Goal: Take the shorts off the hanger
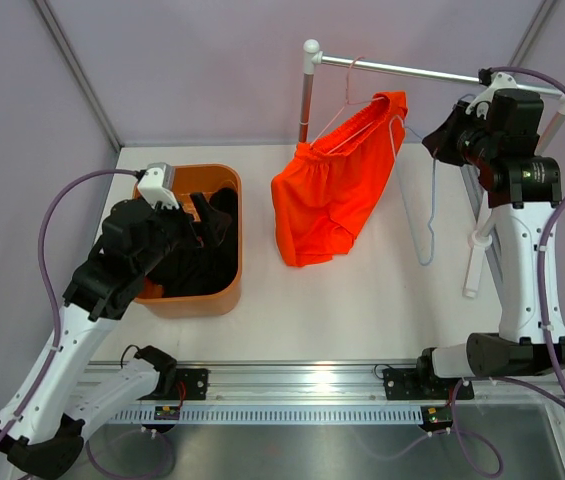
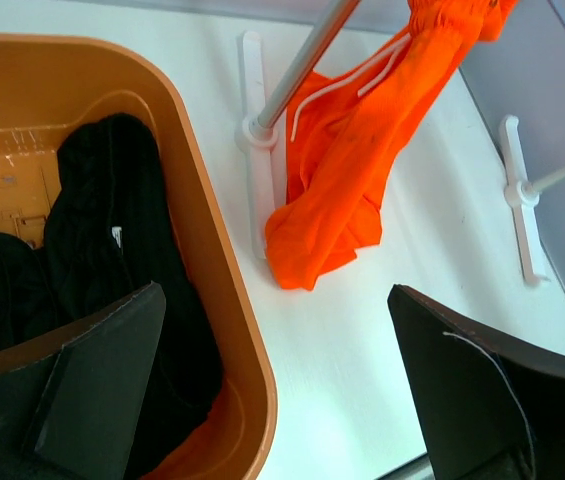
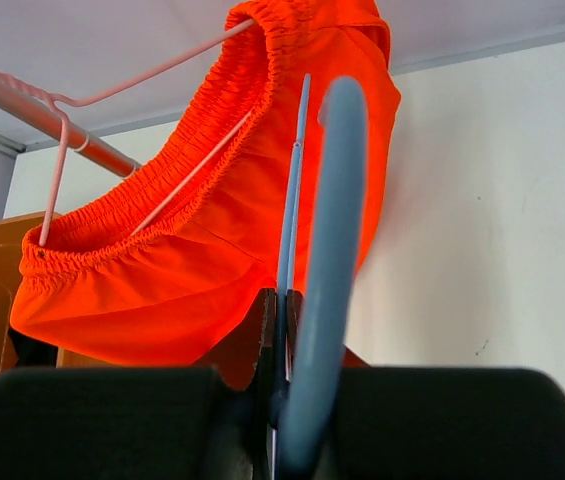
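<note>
The orange-red shorts (image 1: 327, 200) hang from a pink hanger (image 1: 347, 110) on the rail, their lower end resting on the table. The black shorts (image 1: 202, 255) lie in the orange bin (image 1: 202, 300). My left gripper (image 1: 197, 215) is open above the bin's right side, with nothing between its fingers. In the left wrist view the left gripper (image 2: 274, 295) straddles the bin (image 2: 212, 250) rim, with the black shorts (image 2: 112, 220) below. My right gripper (image 3: 284, 300) is shut on a bare pale-blue hanger (image 3: 332, 200), just right of the orange-red shorts (image 3: 192, 270).
The white rack has a metal rail (image 1: 402, 70), an upright post (image 1: 307, 95) and feet (image 1: 472, 270) on the table. The blue hanger (image 1: 424, 262) dangles beside the right arm. Grey walls close in the back and left.
</note>
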